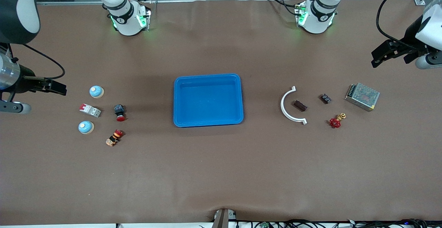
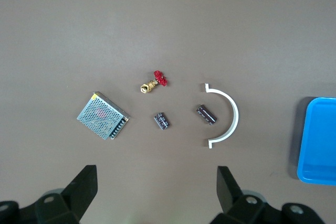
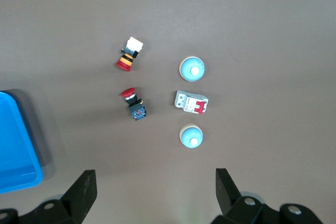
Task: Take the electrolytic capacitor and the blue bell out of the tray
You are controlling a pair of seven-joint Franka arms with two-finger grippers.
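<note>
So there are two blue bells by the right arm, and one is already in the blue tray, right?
Not quite. There are two blue bells at the right arm's end, but neither is in the blue tray. The front view shows the tray holding nothing, with both bells on the table beside the white breaker.

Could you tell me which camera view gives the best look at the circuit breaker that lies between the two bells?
The right wrist view: the breaker sits near the middle, seen from straight above, its red switches plain. The front view shows it smaller, near the right arm's end of the table. The left wrist view does not show it.
</note>
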